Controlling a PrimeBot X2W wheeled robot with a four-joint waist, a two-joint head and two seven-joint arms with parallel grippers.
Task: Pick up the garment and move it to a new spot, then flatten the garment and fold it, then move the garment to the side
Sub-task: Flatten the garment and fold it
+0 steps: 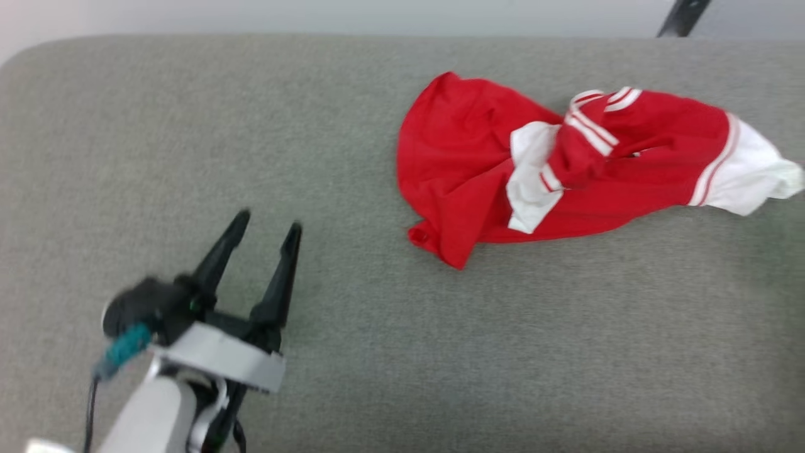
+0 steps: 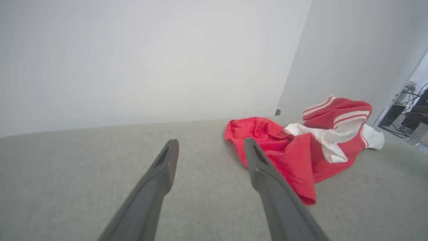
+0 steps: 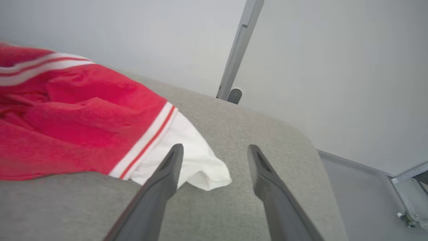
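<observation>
The garment (image 1: 478,170), a red top with white sleeve ends and striped bands, lies crumpled on the right half of the grey padded surface (image 1: 377,352). My left gripper (image 1: 268,226) hovers open at the lower left, well apart from the cloth, with nothing between its fingers. Along its fingers the left gripper (image 2: 210,144) points about level toward the pale wall, with the garment (image 2: 297,150) just past its right finger. The right gripper (image 3: 215,149) stands open above the surface, its left finger just in front of the garment's white sleeve end (image 3: 197,167), holding nothing.
The grey surface has rounded corners and ends at a pale wall. A dark pole (image 1: 682,16) rises behind the far right corner, seen as a grey pole (image 3: 239,50) from the right wrist. Cables and equipment (image 2: 409,117) sit beyond the right edge.
</observation>
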